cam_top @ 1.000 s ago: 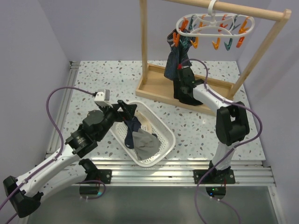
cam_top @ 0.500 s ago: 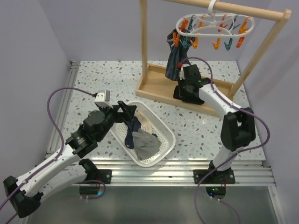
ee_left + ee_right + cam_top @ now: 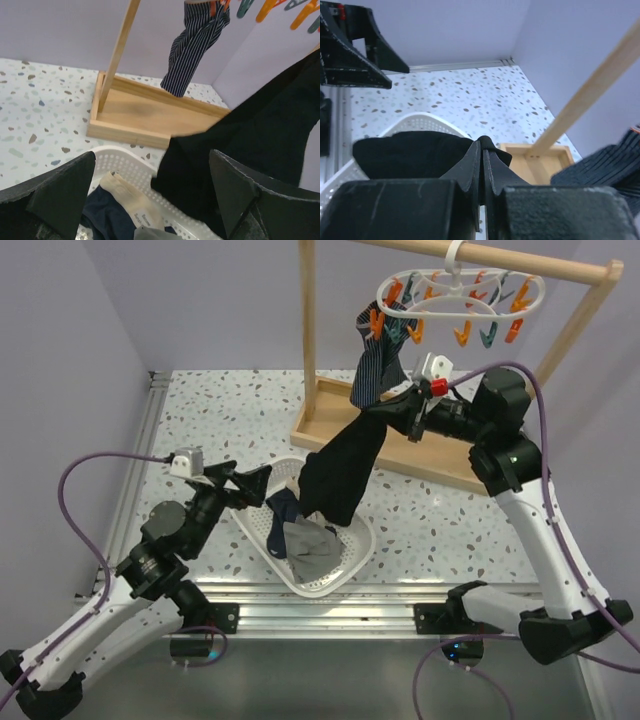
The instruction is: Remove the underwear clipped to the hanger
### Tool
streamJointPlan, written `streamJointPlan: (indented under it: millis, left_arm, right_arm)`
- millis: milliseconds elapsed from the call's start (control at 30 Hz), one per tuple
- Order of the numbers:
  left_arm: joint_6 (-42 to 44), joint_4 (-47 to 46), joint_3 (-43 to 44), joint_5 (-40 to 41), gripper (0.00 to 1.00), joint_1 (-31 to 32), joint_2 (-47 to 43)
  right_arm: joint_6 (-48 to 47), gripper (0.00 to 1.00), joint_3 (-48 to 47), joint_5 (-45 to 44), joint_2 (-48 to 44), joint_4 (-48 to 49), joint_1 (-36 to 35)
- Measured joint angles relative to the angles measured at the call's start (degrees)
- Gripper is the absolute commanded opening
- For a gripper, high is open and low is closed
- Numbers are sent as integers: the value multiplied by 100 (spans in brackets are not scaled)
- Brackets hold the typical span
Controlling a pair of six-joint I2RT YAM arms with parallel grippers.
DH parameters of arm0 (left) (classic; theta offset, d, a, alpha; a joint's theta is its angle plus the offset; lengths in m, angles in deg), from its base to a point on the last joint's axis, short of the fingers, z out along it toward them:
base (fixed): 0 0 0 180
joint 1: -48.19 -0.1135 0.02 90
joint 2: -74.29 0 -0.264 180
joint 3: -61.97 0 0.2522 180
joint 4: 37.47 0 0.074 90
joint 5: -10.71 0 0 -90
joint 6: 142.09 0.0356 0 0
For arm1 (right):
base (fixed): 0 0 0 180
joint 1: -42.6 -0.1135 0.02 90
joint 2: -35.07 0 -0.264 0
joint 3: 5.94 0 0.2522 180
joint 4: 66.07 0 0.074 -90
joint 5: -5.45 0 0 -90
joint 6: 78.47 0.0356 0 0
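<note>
1. The right gripper [image 3: 390, 410] is closed tight, its fingers pinching a fold of the black underwear [image 3: 340, 472].
2. That black garment hangs from the pinch, free of the clips, and its lower end drapes down above the white perforated basket [image 3: 300, 586].
3. The left gripper [image 3: 151, 162] is spread wide and holds nothing; it hovers at the basket's left rim, facing the hanging black cloth.
4. The navy-and-white striped underwear [image 3: 377, 368] is clipped to the left end of the white hanger [image 3: 460, 298], which hooks over the wooden rail frame [image 3: 335, 425].
5. In the basket on the counter [image 3: 230, 410] lie the navy underwear with a beige waistband [image 3: 283, 510] and the grey underwear [image 3: 310, 545].
</note>
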Motion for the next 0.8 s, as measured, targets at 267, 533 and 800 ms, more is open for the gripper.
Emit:
streamJointPlan:
  millis: [267,533,800]
  left_arm:
    - [273,-136,-7,122,100,0,-592]
    - [234,13,-94,232,100,0,-935]
    - [151,166,-157,286,100,0,-1082]
  right_arm:
    - [450,0,0,914,546,315,-426]
    - [-83,0,0,1027,549,-48,-1440]
    - [-535,0,160,911,367,-219,-2074]
